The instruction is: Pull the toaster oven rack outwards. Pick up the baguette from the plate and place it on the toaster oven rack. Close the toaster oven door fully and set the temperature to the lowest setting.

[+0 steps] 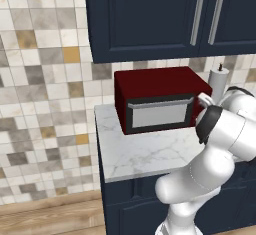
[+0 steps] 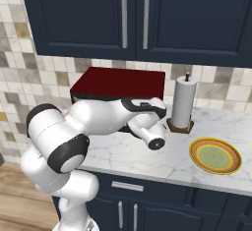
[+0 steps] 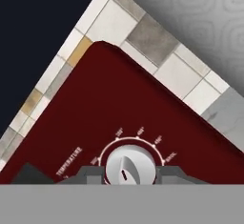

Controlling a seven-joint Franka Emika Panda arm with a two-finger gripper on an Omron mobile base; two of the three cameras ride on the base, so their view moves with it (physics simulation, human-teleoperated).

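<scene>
The oven [image 1: 160,104] is seen standing on the counter [image 1: 145,154], its door [image 1: 159,114] shut upright against the front. Behind that door the rack and whatever lies on it are hidden; the pale glass gives nothing away. The plate [image 2: 215,155] is found bare on the counter, off to the oven's right past the paper towel roll [image 2: 182,102], and the baguette is judged to be inside the oven already.

In the hand view the temperature knob [image 3: 129,166] is framed on the oven's red side panel, and the gripper [image 3: 129,174] is set right at it. One dark finger [image 3: 88,174] is placed on each side of the knob, half spread; the fingers appear to be closed on it, though real contact cannot be confirmed, as the tips are cut off at the bottom edge.

The knob is judged stiff, small, smooth and round, so it is likely to slip under a light pinch. It should be taken across its width and turned about its own axis, not pushed.

The dial's small numbers are too blurred to be read, and its lowest mark is cut off. In both base views the knob is masked by the arm.
</scene>
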